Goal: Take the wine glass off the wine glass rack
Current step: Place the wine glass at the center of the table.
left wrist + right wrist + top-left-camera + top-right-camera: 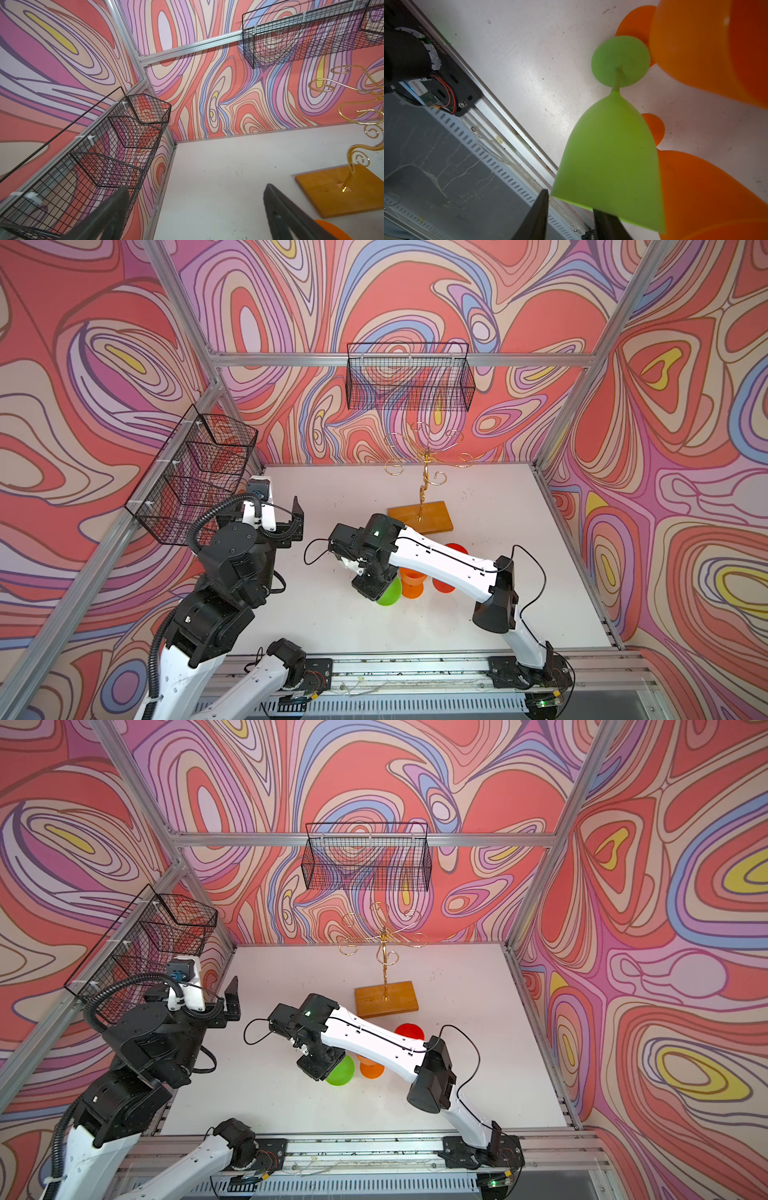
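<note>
Robotics lab test cell: aluminium extrusion frame (291, 359) around white tabletop (328, 497), swirl-printed backdrop panels (415, 281) filling the frame, robot arms (440, 560) bolted to its front rail (415, 667).

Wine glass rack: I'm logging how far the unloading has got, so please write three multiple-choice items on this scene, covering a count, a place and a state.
1. How many glasses hang on the wine glass rack?
A) none B) one C) three
2. Where is the green glass?
A) on the rack B) at the right gripper's fingers C) in a basket
3. The left gripper is:
A) shut on a glass B) open and empty C) gripping the rack

Answers: A, every curled arm is bare; B, it is still tilted at the fingers; B, its fingers stand apart with nothing between.
</note>
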